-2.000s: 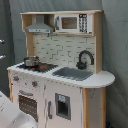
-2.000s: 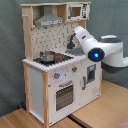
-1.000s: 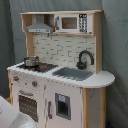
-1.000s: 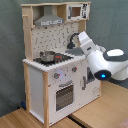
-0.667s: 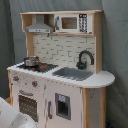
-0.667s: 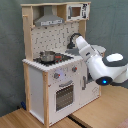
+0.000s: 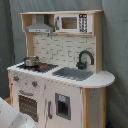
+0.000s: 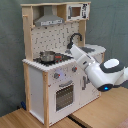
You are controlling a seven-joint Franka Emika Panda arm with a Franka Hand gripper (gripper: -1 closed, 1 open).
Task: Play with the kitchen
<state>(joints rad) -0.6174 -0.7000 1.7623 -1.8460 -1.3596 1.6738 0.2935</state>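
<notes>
The kitchen (image 7: 60, 85) is a tall white and pale-wood toy with a grey hood (image 7: 40, 24), a black faucet (image 7: 85, 59), a sink (image 7: 72, 73), a red-ringed hob (image 7: 44, 66) with a small metal pot (image 7: 31, 61) on it, and an oven door (image 7: 27, 105). In the second exterior view my white arm (image 8: 102, 72) reaches in from the second exterior view's right. Its gripper (image 8: 71, 49) end lies in front of the counter, between the hob (image 8: 60, 57) and the faucet (image 8: 75, 37). Only a white arm part (image 7: 11, 117) shows in the first exterior view.
A toy microwave (image 7: 70, 22) sits in the top shelf beside the hood. Knobs (image 8: 65, 74) line the front panel above the oven door (image 8: 64, 95). The kitchen stands on a wooden floor (image 8: 95, 117) before a grey curtain (image 8: 110, 25).
In the second exterior view my arm has moved sideways and a little lower, with its end now near the hob. The kitchen has not moved.
</notes>
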